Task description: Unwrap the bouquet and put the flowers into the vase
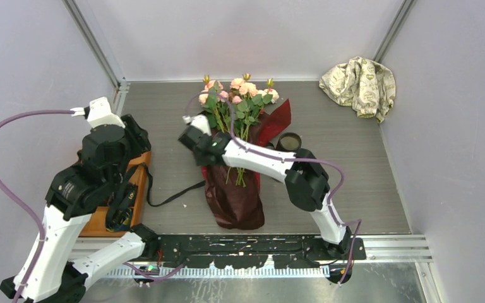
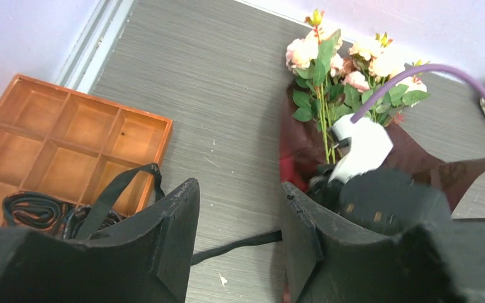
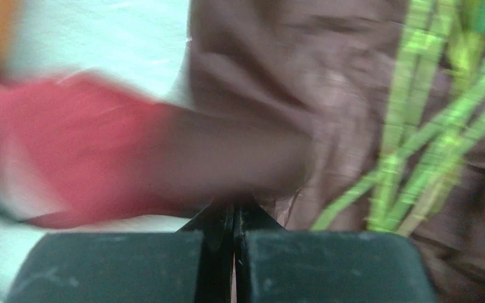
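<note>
1. The bouquet (image 1: pixel 246 113) of pink, peach and cream artificial roses lies flat in the middle of the grey woven-look table (image 1: pixel 353 183). Its long axis runs near to far: the flowers (image 1: pixel 237 83) point at the back wall and the thin green stems (image 3: pixel 410 126) point towards the arm bases.
2. The dark red, crinkled wrapping paper (image 1: pixel 237 202) lies spread open under the stems, and one flap stands up on the right.
3. The right gripper (image 3: pixel 233 214) sits on the paper's left edge, so the stems lie to its right. Its jaws are pressed together and seem to pinch a fold of the paper, though blur in the wrist view leaves the hold uncertain.
4. The plain matte black cylindrical vase (image 1: pixel 288 142) stands upright just beside the bouquet's right side, close to the right arm. That arm is by far the nearer one for the lift.
5. The left gripper (image 2: pixel 240 189) hangs about half open with nothing between its fingers. It is well apart to the left, over the orange wooden compartment tray (image 2: pixel 91 100).
6. A flat black ribbon (image 1: pixel 177 192) trails across the table from the tray to the paper.
7. A crumpled beige patterned cloth (image 1: pixel 360 85) lies in the far right corner.
</note>
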### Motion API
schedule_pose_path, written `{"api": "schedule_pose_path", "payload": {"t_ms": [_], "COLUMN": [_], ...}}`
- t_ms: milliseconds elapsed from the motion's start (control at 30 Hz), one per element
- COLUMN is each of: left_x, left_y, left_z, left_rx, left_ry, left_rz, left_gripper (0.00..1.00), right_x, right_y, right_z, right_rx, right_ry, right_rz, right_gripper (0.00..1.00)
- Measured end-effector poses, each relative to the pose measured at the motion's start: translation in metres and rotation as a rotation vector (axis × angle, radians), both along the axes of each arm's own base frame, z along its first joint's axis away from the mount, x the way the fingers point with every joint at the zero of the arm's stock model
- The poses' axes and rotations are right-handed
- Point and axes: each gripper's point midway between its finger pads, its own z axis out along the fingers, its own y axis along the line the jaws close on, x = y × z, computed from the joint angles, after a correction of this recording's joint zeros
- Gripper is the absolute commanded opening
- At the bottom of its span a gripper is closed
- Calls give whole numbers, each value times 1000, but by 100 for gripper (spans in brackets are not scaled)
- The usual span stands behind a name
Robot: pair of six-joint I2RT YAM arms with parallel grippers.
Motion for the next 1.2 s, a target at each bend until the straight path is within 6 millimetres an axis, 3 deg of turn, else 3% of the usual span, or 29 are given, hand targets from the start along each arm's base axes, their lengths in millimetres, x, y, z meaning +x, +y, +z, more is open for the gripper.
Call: {"api": "schedule_pose_path", "payload": {"t_ms": [133, 200, 300, 433, 533, 733, 833, 1067, 1200], "left_x": [-10, -15, -19, -17, -13, -8, -8, -10, -4], "left_y": [11, 17, 23, 22, 19, 15, 15, 10, -7], "left_z": [7, 13, 20, 18, 15, 11, 11, 11, 5], "left_rx": [-6, -11, -18, -10, 0, 12, 10, -8, -34], "left_ry": [-30, -49, -73, -63, -48, -28, -29, -28, -6], "left_rz": [23, 39, 56, 59, 57, 52, 51, 20, -43], "left_gripper": [50, 50, 50, 51, 52, 52, 53, 52, 49], "right_x": [-40, -51, -50, -48, -42, -41, -41, -37, -28], "right_y": [68, 91, 99, 86, 83, 56, 40, -1, -29], "right_z": [17, 6, -32, -81, -65, -25, 13, 121, 155], "right_rx": [126, 162, 143, 68, 76, 40, 52, 144, 149], "right_ry": [8, 45, 119, 200, 171, 102, 45, -155, -248], "right_rz": [165, 217, 233, 212, 214, 207, 202, 148, 71], "right_gripper": [4, 14, 25, 44, 53, 58, 60, 65, 65]}}
